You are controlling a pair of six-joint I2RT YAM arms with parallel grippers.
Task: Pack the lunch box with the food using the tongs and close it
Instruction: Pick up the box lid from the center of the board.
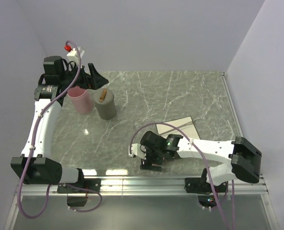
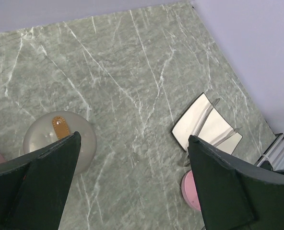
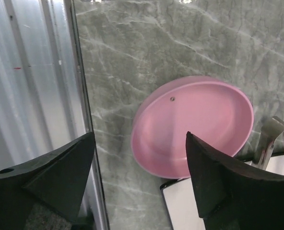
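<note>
The lunch box stands in parts: a pink pot [image 1: 80, 100] and a grey lidded pot [image 1: 105, 105] with a brown tab [image 2: 60, 127] at the far left, and a pink round lid [image 3: 195, 127] lying flat near the front edge. The silver tongs [image 2: 205, 119] lie across a white square plate [image 2: 195, 125]; one end shows in the right wrist view [image 3: 271, 142]. My left gripper [image 2: 133, 139] hovers open, high beside the two pots [image 1: 93, 76]. My right gripper [image 3: 139, 136] is open just above the pink lid, hiding it in the top view [image 1: 149, 162]. No food shows.
The white plate [image 1: 183, 127] sits right of centre, partly under my right arm. A metal rail [image 3: 41, 96] runs along the table's near edge, close to the pink lid. Walls close in on the left, back and right.
</note>
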